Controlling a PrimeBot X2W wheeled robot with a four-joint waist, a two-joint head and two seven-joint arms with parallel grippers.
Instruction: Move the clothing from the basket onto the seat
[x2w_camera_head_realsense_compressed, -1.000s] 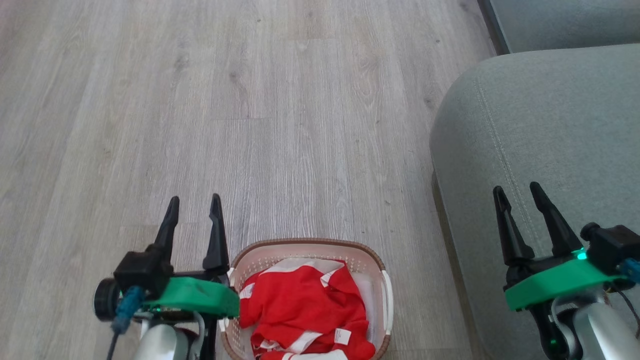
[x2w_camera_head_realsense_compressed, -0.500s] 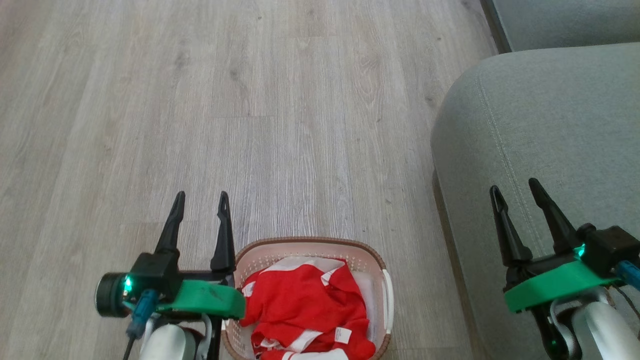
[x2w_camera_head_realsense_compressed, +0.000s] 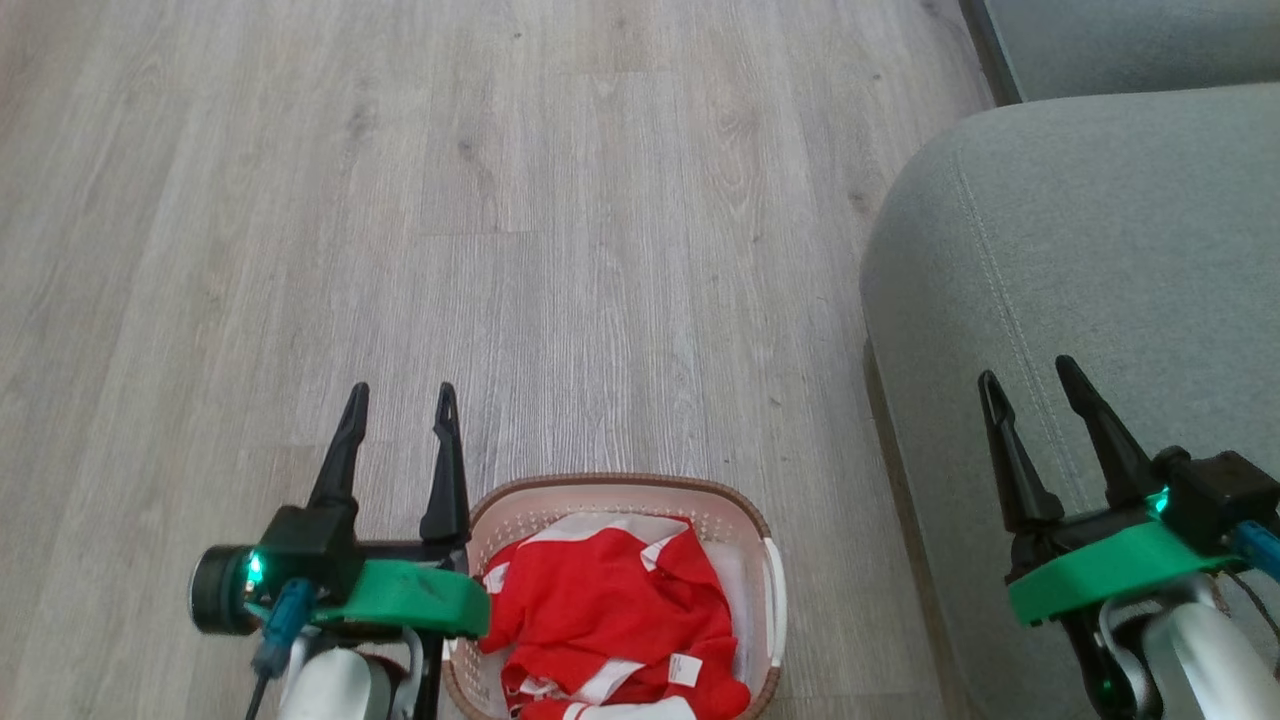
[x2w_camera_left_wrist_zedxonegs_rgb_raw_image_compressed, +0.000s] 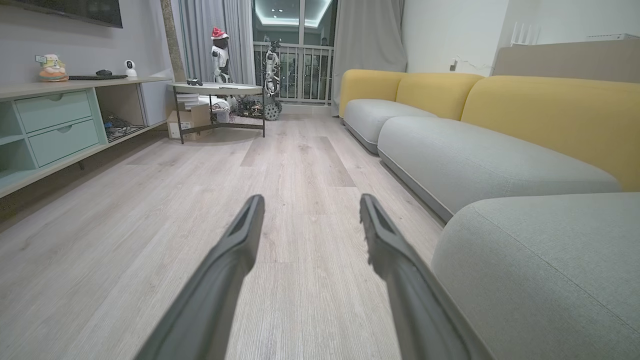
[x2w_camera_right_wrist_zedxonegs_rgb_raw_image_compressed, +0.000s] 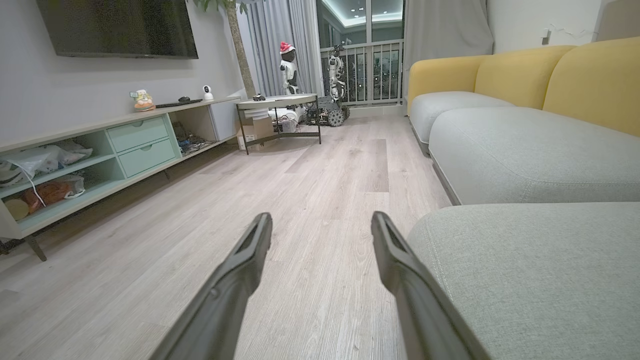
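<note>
The cream basket with its brown rim stands on the wood floor at the bottom middle of the head view. Red clothing with white stripes and a small white label lies heaped inside it. My left gripper hovers just left of the basket, open and empty, fingers pointing forward over the floor. My right gripper is open and empty above the near edge of the grey seat. The seat cushion also fills the right side of the left wrist view and the right wrist view.
More grey cushions with yellow backs run along the right wall. A low mint cabinet lines the left wall, with a small dark-framed table and robot figures far ahead by the window. Open wood floor lies ahead.
My left gripper shifted slightly to the right and turned a little during the first half second, then held still. The right gripper barely moved. Basket and clothing are unchanged.
</note>
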